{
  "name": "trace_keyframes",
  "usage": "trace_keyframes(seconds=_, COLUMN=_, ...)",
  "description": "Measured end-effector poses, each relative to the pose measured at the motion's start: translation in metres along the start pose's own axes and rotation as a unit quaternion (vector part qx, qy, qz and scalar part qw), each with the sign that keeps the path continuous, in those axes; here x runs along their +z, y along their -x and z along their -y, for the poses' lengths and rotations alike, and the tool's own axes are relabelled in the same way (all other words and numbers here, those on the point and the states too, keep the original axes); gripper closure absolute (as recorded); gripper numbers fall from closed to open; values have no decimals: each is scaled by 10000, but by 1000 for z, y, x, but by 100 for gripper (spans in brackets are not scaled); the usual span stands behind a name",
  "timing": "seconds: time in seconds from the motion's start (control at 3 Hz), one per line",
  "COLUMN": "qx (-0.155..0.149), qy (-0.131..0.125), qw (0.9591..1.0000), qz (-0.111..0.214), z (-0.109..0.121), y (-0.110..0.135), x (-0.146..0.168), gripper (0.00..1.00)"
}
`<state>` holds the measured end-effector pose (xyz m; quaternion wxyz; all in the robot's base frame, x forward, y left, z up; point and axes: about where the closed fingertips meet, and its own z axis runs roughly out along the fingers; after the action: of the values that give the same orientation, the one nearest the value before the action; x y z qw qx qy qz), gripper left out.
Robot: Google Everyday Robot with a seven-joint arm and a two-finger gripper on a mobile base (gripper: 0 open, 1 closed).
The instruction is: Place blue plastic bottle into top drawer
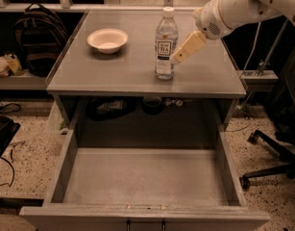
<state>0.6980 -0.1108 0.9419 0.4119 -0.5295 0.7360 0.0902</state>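
The blue plastic bottle (165, 43) stands upright near the middle of the grey tabletop (113, 66), with a white cap and a dark-and-white label. My gripper (178, 57) comes in from the upper right on a white arm, and its cream fingers (188, 47) point down-left, right beside the bottle's right side at label height. The top drawer (142, 177) is pulled wide open below the tabletop, with nothing on its flat grey floor.
A white bowl (107, 40) sits on the tabletop's left. A black backpack (36, 37) stands at the far left beside the table. An office chair base (272, 158) is on the floor at the right. Dark items lie on the shelf (113, 107) under the tabletop.
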Motion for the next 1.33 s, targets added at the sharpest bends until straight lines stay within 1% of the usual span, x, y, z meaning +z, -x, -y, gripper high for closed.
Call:
trace_keyframes(seconds=0.33, qx=37, qy=64, qw=10000, qz=51, z=1, y=8, x=15, gripper=0)
trace_keyframes(seconds=1.0, qx=151, qy=375, qw=9989, qz=238, z=-14, y=21, x=45, gripper=0)
trace_keyframes(seconds=1.33, qx=150, qy=375, qw=9989, qz=238, z=-14, y=21, x=45, gripper=19)
